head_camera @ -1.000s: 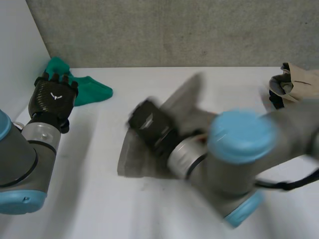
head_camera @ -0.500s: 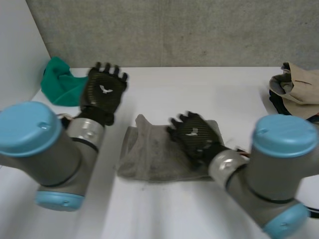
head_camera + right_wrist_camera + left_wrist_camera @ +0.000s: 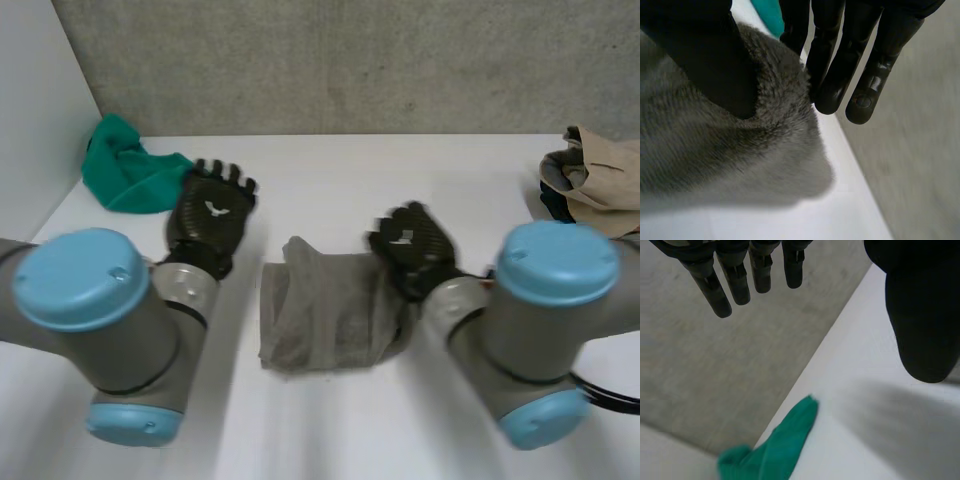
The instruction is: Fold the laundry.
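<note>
Grey fleecy cloth [image 3: 325,315] lies bunched in the middle of the white table [image 3: 330,165]. My right hand [image 3: 412,245] has its right edge pinched between the thumb and nearly straight fingers [image 3: 830,75], with a ridge of pile rising between them. My left hand [image 3: 210,212] hovers just beside the cloth's left edge, fingers straight, thumb spread wide, holding nothing. I judge a fold is in hand. To do it well I'd carry the pinched edge low and level across toward the left edge, lay the left hand flat on the cloth as an anchor, and release only once the edges line up. A green cloth [image 3: 125,178] and a beige pile [image 3: 600,165] sit at the far corners.
</note>
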